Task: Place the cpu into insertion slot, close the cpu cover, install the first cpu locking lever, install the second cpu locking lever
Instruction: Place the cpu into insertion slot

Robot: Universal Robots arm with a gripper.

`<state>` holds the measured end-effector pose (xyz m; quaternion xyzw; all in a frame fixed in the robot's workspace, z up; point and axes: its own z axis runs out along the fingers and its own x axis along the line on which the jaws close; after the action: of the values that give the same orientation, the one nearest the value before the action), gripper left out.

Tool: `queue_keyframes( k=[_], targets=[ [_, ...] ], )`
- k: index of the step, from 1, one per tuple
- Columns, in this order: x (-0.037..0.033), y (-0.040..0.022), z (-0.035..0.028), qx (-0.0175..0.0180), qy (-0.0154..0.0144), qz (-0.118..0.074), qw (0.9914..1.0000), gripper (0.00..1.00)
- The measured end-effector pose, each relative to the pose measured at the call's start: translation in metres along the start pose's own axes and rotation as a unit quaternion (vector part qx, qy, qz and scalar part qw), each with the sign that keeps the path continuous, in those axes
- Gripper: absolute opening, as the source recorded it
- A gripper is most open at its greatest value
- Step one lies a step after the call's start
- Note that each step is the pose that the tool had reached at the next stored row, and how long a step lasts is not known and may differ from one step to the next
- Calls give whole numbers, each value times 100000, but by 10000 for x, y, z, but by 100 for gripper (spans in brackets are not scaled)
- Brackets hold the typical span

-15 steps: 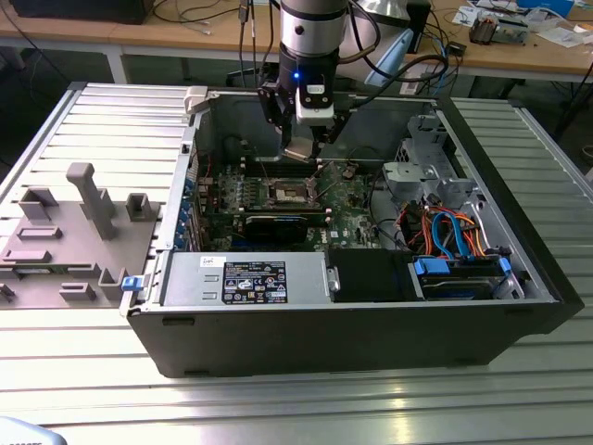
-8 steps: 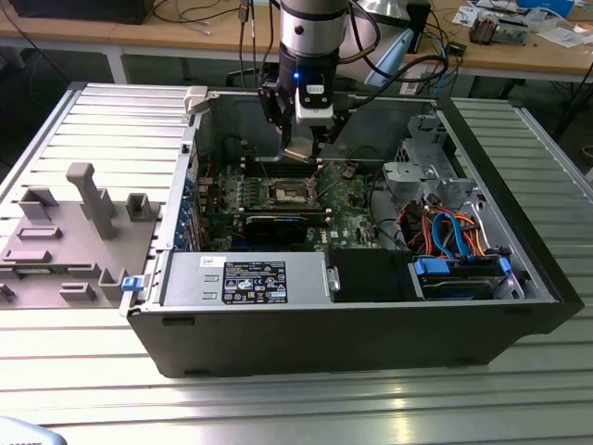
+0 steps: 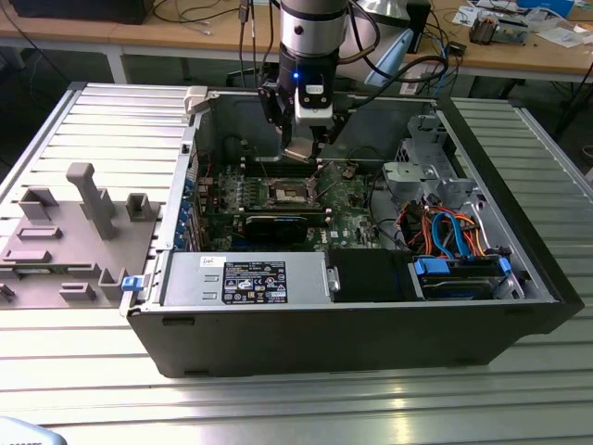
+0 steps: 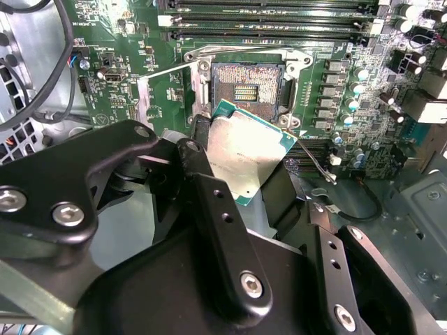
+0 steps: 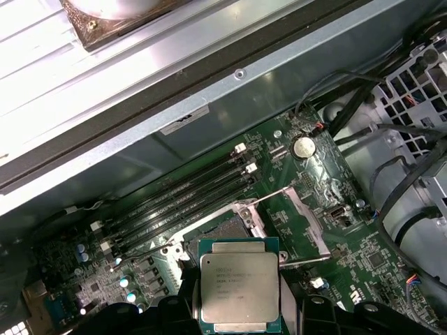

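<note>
Second wrist view shows the gripper [image 4: 242,162], fingers [image 4: 201,137] clamped on the cpu [image 4: 250,152], holding it above the motherboard [image 4: 112,77] over one edge of the open insertion slot [image 4: 244,89], where lowering it askew could, I judge, jam a corner or scar the slot.

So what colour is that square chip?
The chip has a silver-grey top with a green border; clearest in the first wrist view.
</note>
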<state>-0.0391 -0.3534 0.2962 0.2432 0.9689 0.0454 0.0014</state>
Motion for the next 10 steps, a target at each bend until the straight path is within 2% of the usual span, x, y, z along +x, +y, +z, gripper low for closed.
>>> queue_keyframes(
  k=[10],
  targets=[
    [0, 0, 1, -14, -60, 646, 99998, 55]
  ],
)
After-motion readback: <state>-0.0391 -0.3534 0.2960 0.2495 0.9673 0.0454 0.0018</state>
